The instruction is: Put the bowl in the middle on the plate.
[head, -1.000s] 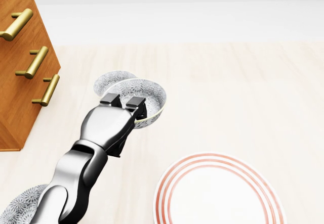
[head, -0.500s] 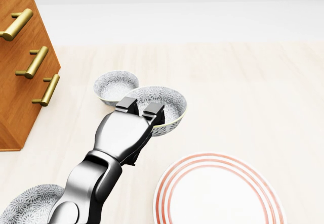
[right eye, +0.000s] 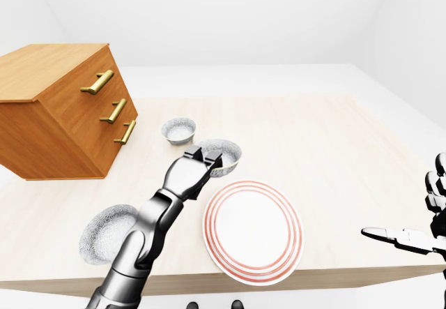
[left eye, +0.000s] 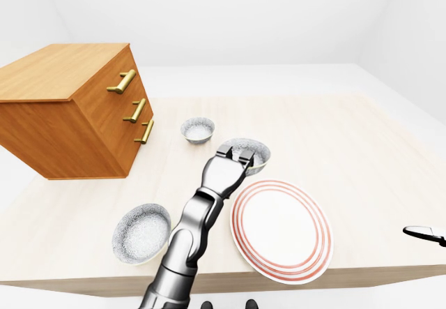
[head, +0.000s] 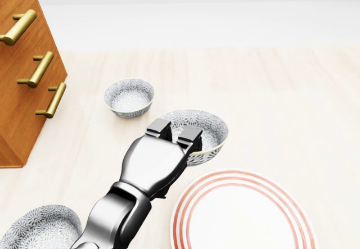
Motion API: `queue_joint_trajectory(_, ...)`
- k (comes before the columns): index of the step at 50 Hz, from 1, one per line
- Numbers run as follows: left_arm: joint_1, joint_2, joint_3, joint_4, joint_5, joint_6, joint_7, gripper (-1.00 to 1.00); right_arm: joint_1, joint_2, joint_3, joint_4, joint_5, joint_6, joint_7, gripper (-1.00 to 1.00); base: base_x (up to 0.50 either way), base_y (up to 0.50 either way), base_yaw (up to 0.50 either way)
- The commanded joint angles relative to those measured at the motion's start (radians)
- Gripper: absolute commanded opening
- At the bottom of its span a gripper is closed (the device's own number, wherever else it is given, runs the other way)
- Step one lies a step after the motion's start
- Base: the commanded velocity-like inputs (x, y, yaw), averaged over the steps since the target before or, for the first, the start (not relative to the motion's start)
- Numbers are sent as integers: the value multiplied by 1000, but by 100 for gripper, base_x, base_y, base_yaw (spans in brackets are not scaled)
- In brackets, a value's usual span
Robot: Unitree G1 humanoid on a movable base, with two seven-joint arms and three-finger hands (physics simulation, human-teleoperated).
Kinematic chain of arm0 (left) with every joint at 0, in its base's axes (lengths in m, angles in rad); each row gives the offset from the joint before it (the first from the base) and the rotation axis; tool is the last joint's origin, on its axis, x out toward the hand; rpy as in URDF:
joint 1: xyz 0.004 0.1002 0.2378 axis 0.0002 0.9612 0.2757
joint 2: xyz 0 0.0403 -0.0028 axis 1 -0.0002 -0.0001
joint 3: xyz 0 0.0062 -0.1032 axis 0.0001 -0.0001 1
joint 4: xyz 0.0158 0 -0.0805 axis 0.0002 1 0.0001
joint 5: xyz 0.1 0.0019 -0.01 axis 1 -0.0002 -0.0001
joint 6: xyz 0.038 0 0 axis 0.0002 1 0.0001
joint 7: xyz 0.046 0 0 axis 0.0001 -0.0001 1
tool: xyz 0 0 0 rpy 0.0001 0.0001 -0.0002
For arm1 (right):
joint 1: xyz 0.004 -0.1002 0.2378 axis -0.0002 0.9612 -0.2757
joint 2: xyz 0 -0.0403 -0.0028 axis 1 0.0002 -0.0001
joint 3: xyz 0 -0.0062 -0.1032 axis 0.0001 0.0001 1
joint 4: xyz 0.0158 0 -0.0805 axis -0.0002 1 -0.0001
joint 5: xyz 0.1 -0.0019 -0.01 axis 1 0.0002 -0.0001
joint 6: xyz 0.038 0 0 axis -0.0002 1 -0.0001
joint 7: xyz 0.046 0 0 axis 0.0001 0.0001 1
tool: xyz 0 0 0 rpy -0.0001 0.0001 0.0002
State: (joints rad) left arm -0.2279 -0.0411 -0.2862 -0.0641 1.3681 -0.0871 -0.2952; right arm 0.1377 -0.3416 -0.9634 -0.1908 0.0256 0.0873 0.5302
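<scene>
The patterned middle bowl [head: 209, 126] hangs tilted just above the table, near the upper left rim of the white plate with red rings [head: 242, 215]. My left hand [head: 174, 132] is shut on the bowl's near rim, with fingertips hooked over the edge. A smaller patterned bowl [head: 129, 97] sits up and to the left of it. A larger patterned bowl [head: 39, 226] lies at the lower left, partly hidden by my arm. My right hand [right eye: 411, 239] hovers open at the right edge of the right-eye view, off the table's corner and holding nothing.
A wooden chest of drawers [left eye: 70, 117] with brass handles stands on the left of the table. The table's near edge [left eye: 293, 277] runs just below the plate. Pale tabletop stretches to the right of the plate and bowl.
My left hand has carried the middle bowl right and down in the head view, away from the small bowl and up to the plate's rim. The camera has not moved.
</scene>
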Motion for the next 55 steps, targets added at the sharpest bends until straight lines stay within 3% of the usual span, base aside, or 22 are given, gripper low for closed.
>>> queue_joint_trajectory(1,15,-37,-38,-69,92,0,-11,-100,0,0,-1,2,-1,0,1,100,0,0,0)
queue_joint_trajectory(10,56,-51,-87,-83,111,0,-6,-100,3,2,-6,-16,1,0,6,100,0,0,0)
queue_joint_trajectory(16,48,-70,-103,-133,92,0,-60,-100,2,5,-8,-18,-3,0,9,100,0,0,0)
queue_joint_trajectory(29,73,-83,-151,-139,112,0,-56,-100,2,3,-6,-15,-3,0,6,100,0,0,0)
queue_joint_trajectory(32,74,-94,-157,-176,103,0,-90,-100,1,4,-6,-19,-4,0,7,100,0,0,0)
queue_joint_trajectory(55,168,-87,-286,-235,125,0,-101,-100,1,2,0,1,-8,0,1,100,0,0,0)
